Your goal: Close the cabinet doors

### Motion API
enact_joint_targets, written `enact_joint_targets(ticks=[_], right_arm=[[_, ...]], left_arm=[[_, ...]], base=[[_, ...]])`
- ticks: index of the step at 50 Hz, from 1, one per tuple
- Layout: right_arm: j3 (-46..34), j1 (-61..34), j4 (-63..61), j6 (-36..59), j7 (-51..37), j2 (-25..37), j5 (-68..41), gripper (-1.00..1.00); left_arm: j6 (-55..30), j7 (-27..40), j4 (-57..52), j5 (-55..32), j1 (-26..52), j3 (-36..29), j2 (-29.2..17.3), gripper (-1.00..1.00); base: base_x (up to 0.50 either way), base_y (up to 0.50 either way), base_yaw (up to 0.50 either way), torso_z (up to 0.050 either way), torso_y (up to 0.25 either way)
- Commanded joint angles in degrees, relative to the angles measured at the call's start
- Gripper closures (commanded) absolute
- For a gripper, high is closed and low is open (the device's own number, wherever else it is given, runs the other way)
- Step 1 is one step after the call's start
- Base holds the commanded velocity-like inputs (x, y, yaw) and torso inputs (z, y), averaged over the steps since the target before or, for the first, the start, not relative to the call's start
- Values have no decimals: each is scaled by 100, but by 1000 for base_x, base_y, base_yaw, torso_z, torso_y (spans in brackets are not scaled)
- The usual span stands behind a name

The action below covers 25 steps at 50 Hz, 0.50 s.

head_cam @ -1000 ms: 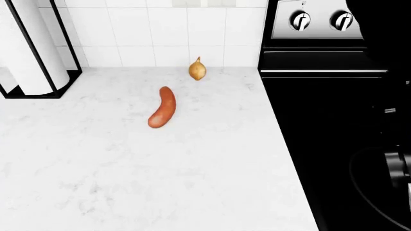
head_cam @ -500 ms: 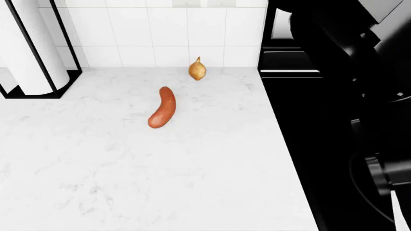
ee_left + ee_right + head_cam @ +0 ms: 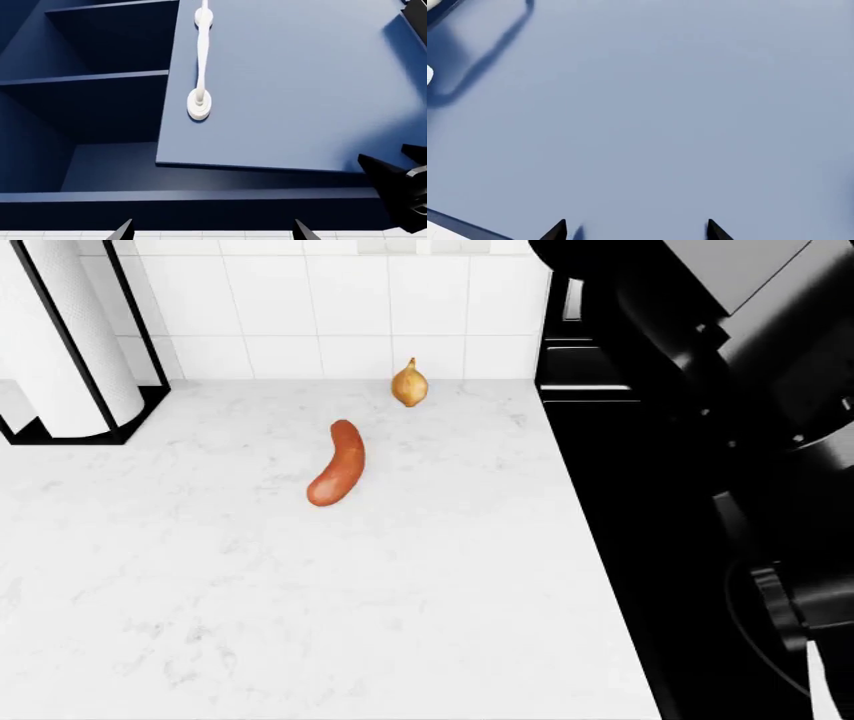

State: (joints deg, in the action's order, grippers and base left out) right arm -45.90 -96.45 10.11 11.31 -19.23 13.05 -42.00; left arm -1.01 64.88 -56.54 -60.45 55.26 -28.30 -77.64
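The left gripper [image 3: 210,232] points up at a blue wall cabinet, its two fingertips spread wide apart and holding nothing; it seems parked there to watch the work rather than to push. Ahead of it and above, the cabinet door [image 3: 293,85] stands swung out from the carcass, its white handle [image 3: 200,60] running along the edge nearest the open shelves [image 3: 100,80], which lie bare and dark off to the side of that handle. The door is not touching the left fingertips. The right gripper [image 3: 635,231] also has its tips apart with nothing between them, and the door panel [image 3: 647,110] fills everything in front of it, very near, probably because this arm is meant to press flat against the panel and swing it shut; whether the tips already touch the surface cannot be told. In the head view the right arm [image 3: 721,370] rises dark across the stove [image 3: 627,500], reaching up out of frame toward the cabinet. Far below both grippers, the countertop [image 3: 267,600] carries a sausage, an onion [image 3: 410,384] and a paper towel holder [image 3: 74,340], none of them involved in the closing.
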Motion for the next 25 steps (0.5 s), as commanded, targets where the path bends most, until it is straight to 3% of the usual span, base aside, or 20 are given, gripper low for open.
enact_joint_targets(ticks=[1,25], right_arm=[[-936,548,937,4277,341,-149,-895,-100],[-1587,614,1612,4381,687,-301,-537,-100]], left_arm=[[15,-4,7,17,-35,-1,6,-100],[72,-8,38,119,-165,-23,16,-100]], base=[[0,0,0,0,0],[0,0,0,0,0]])
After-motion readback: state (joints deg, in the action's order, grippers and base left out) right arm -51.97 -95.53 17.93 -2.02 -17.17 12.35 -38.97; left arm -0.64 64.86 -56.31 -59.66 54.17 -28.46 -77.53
